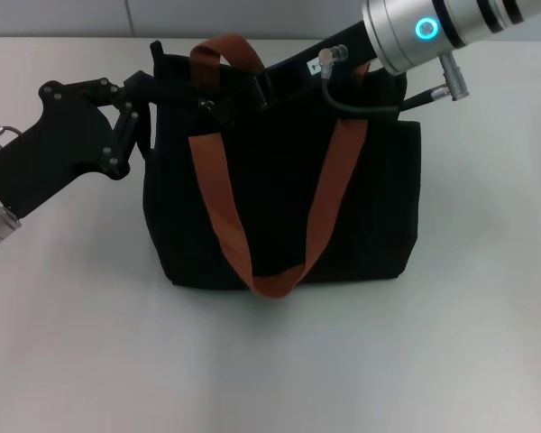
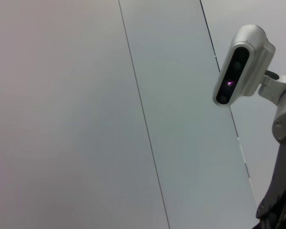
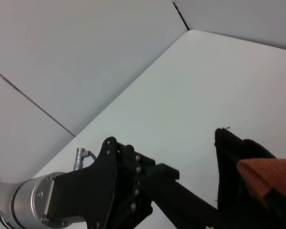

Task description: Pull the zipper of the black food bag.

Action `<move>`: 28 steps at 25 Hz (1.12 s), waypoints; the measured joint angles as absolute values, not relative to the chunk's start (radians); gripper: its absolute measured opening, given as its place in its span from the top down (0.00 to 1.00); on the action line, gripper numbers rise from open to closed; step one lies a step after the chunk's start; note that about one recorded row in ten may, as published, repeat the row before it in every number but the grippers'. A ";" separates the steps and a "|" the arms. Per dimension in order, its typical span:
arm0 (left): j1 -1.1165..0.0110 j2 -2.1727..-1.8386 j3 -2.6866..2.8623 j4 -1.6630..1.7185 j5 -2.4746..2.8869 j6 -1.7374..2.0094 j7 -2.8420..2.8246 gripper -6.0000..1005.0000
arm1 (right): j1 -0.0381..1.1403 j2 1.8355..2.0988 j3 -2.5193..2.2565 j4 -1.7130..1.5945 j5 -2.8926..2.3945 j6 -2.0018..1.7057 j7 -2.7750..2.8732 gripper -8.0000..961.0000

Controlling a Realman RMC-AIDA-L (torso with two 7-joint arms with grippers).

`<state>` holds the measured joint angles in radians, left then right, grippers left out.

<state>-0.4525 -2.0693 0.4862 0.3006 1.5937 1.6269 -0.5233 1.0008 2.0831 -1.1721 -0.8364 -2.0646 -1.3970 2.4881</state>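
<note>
White surface [image 1: 270, 361] in front; black food bag [image 1: 279, 207] stands on it, orange straps [image 1: 218, 198] draped forward. Left gripper [image 1: 167, 90] at bag's top left corner, right gripper [image 1: 266, 90] at top edge; grip state unclear. Zipper hidden.

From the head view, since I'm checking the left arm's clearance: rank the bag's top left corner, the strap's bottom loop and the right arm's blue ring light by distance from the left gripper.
1. Black food bag top left corner, at the left gripper.
2. Strap's bottom loop, low front.
3. Blue ring light, far right.
</note>
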 joint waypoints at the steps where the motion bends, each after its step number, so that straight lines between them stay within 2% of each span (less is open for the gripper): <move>1: -0.453 -2.069 0.486 0.301 1.594 1.627 -0.523 0.97 | 1.001 2.083 -1.172 -0.836 -2.065 -1.397 2.488 0.99; 28: -0.455 -2.069 0.485 0.301 1.581 1.622 -0.525 0.97 | 0.910 2.081 -1.172 -1.006 -2.144 -1.433 2.552 0.99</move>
